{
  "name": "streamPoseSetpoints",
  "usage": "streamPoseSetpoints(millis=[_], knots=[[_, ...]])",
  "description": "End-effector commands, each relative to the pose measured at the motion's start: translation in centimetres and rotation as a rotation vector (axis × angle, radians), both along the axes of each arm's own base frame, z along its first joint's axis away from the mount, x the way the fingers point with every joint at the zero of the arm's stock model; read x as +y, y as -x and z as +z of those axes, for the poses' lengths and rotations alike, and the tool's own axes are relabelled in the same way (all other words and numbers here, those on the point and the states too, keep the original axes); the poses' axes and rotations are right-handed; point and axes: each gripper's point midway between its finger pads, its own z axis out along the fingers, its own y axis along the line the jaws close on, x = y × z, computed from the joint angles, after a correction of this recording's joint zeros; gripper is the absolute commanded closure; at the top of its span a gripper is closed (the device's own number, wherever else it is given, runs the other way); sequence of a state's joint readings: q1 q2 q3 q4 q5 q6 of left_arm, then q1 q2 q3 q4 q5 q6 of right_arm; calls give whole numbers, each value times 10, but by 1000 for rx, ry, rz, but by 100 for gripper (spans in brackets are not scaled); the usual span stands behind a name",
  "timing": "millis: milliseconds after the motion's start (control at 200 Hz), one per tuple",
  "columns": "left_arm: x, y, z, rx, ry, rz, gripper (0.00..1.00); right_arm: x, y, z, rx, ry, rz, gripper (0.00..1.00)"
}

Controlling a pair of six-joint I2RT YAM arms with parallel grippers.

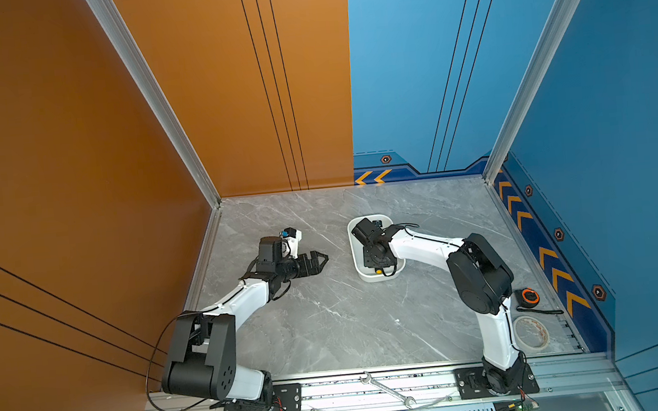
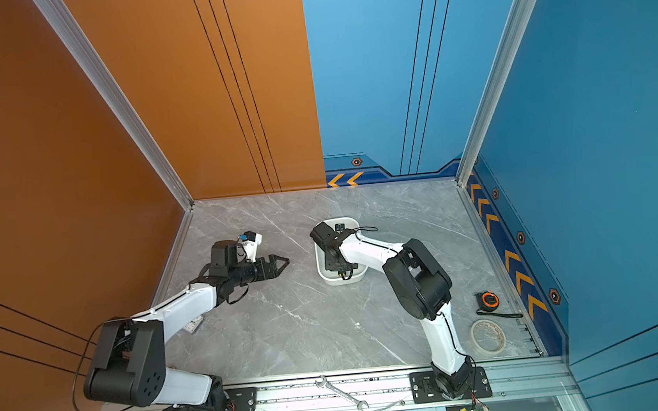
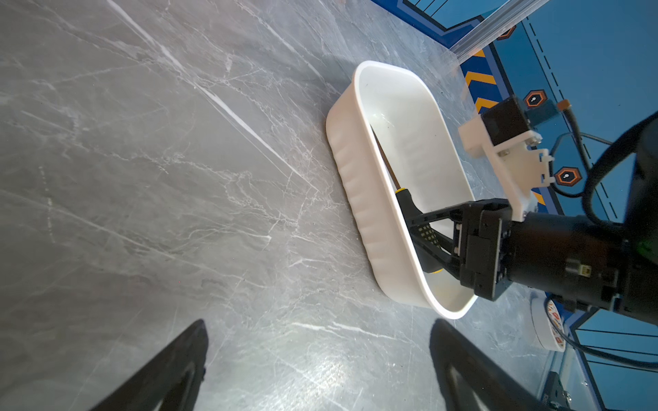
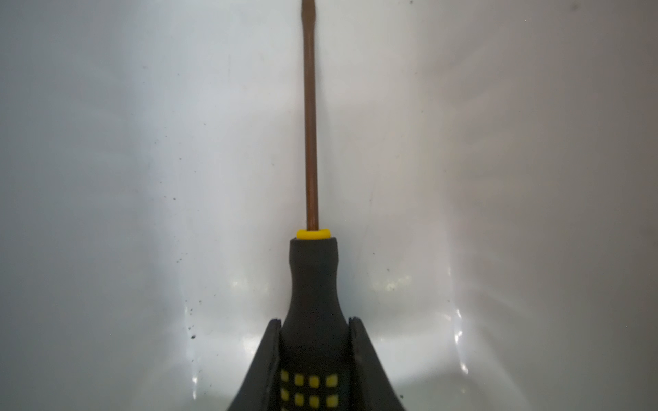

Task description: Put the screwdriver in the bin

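Right claw clamped on the handle of a slim screwdriver with a black, yellow-dotted grip, inside a shallow white plastic bin with rounded corners.

The jaws pinch the handle from both sides. The thin brown shaft runs lengthwise along the bin's floor, and the left wrist view shows it close by one long wall; I cannot tell whether it touches down. Left of the bin and well apart from it in both top views, the left claw hangs spread wide over the grey marbled counter. A silver open-ended wrench lies nearer the arm bases than the bin.
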State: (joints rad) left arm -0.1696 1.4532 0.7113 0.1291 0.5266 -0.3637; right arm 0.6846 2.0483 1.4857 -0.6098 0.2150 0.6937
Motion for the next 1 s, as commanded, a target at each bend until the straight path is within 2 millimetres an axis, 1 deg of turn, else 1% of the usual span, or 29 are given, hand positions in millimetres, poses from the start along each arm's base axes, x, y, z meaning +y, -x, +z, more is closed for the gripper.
streamPoseSetpoints(millis=[0,80,205,260,355,416,471,541,566,641,706,746,786,871,896,901,906,911,921,946,961,966,991], knots=[[2,4,-5,19,-4,-15,2,-2,-7,6,-19,18,15,83],[5,5,-6,19,-7,-11,2,-3,-7,5,-16,22,27,77],[9,6,-8,22,-21,0,2,-4,-6,7,-14,24,42,57],[12,7,-8,23,-33,5,2,-4,-6,9,-17,24,46,51],[16,7,-6,16,-54,12,2,-3,-6,18,-33,27,67,45],[20,7,-4,8,-70,23,2,-4,-6,31,-53,40,82,42],[25,5,0,-8,-86,42,2,-5,-5,49,-83,55,110,40],[34,3,6,-30,-107,71,2,-11,-5,82,-146,85,146,38],[37,2,8,-38,-114,83,2,-14,-4,97,-175,91,159,38],[47,-1,16,-66,-130,118,2,-28,-1,139,-266,128,199,35],[55,-1,22,-89,-145,148,2,-44,7,170,-340,172,236,34],[61,-2,26,-106,-158,165,2,-57,12,187,-391,209,245,34],[67,-2,29,-123,-177,181,2,-68,17,199,-439,240,262,32],[85,-1,32,-172,-256,231,2,-104,23,210,-520,273,268,31],[90,-1,34,-193,-285,245,2,-115,24,207,-534,277,269,31],[91,0,34,-197,-290,248,2,-115,24,203,-528,275,277,31],[93,0,34,-200,-299,252,2,-119,25,208,-546,271,268,31],[95,-1,35,-205,-306,256,2,-122,25,207,-550,270,267,30],[96,0,35,-216,-319,259,2,-123,25,202,-549,267,279,30],[102,0,37,-240,-349,275,2,-133,26,201,-580,252,283,29],[105,1,37,-255,-365,285,2,-137,27,197,-592,246,293,29],[106,1,37,-260,-371,288,2,-139,27,199,-607,241,289,28],[112,1,38,-289,-395,306,2,-149,29,193,-632,234,290,27]])
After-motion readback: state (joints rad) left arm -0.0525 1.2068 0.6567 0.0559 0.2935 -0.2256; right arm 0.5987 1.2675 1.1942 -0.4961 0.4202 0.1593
